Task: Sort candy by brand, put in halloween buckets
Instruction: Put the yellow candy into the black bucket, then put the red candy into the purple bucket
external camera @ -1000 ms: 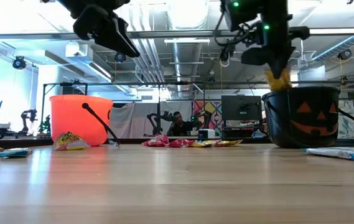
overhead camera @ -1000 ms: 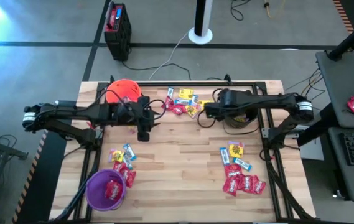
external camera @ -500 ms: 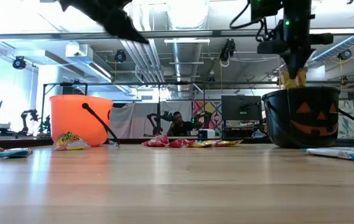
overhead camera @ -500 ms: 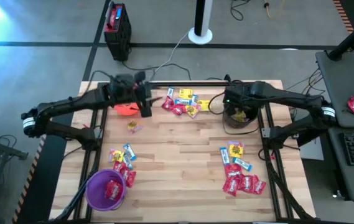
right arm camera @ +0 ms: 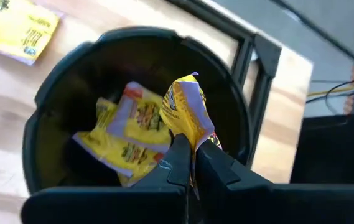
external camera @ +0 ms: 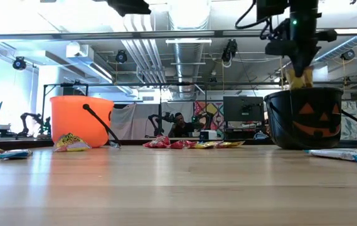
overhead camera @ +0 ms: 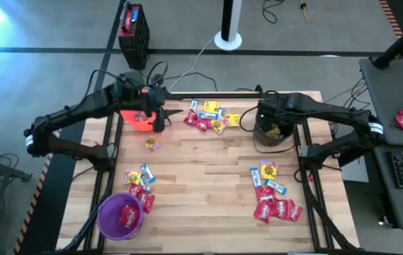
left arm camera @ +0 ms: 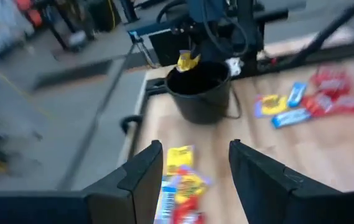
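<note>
— Over the black pail [right arm camera: 58, 93], what is the right tool [right arm camera: 188, 163] doing?
— Its fingers are pinched tight on a yellow packet [right arm camera: 188, 115], held just above the pail's mouth. More yellow packets [right arm camera: 127, 140] lie inside.
— Any brand readable?
— No. The print on the wrappers is too small to read. The black pail has an orange pumpkin face [external camera: 307, 116], nothing written.
— And the left tool [overhead camera: 157, 122]?
— It hangs above the orange pail [overhead camera: 139, 122] at the counter's [overhead camera: 201, 184] far left corner, fingers [left arm camera: 140, 177] apart, nothing between them.
— Where is the rest of the candy?
— One mixed heap [overhead camera: 212, 117] sits between the orange and black pails, one [overhead camera: 139, 185] near the purple pail [overhead camera: 120, 216], one [overhead camera: 272, 195] at the near right, and a single packet [overhead camera: 151, 144] lies just in front of the orange pail. Red packets [overhead camera: 128, 214] lie in the purple pail.
</note>
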